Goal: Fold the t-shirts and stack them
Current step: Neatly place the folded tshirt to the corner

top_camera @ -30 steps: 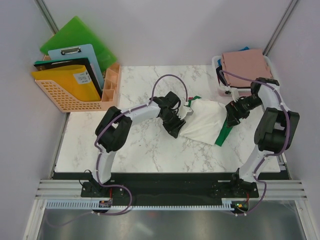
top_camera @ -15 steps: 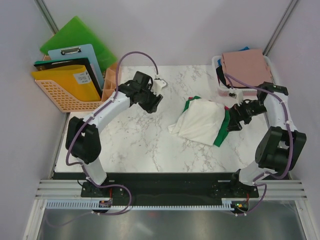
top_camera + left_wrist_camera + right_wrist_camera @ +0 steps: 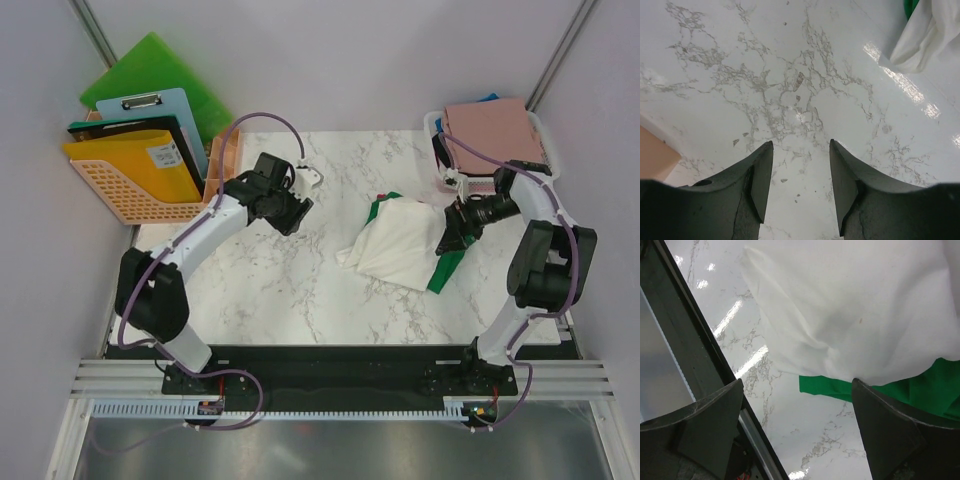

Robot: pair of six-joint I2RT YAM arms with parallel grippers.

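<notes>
Marble table (image 3: 260, 290) w/ grey walls round it. Clock bearings are from the table's centre in the top view. Orange rack (image 3: 130, 200) of boards (image 3: 150, 70) at 10 o'clock, white basket (image 3: 431, 122) at 2 o'clock.

White shirt (image 3: 400, 245) lies rumpled at 3 o'clock, loosely bunched, not a neat fold. It sits on top of a green shirt (image 3: 447, 268), which shows only as a strip along its 4 o'clock edge and a bit at 12. Pink shirt (image 3: 490, 130) lies flat and square on top of the basket, w/ a blue edge peeking from under it.

L gripper (image 3: 801, 145) hangs over bare marble at 11 o'clock, well apart from the cloth. Jaws are parted w/ nothing between them. R gripper (image 3: 797, 382) is at the white shirt's 3 o'clock edge, jaws wide apart, cloth below but none pinched.

Progress, approx: early to mid. Pink looks folded, but can't tell if that pile is finished stack or supply. White and green both need spreading, folding, stacking. Neither arm has hold of anything, so prob. the next grab on the white one is being set up.
</notes>
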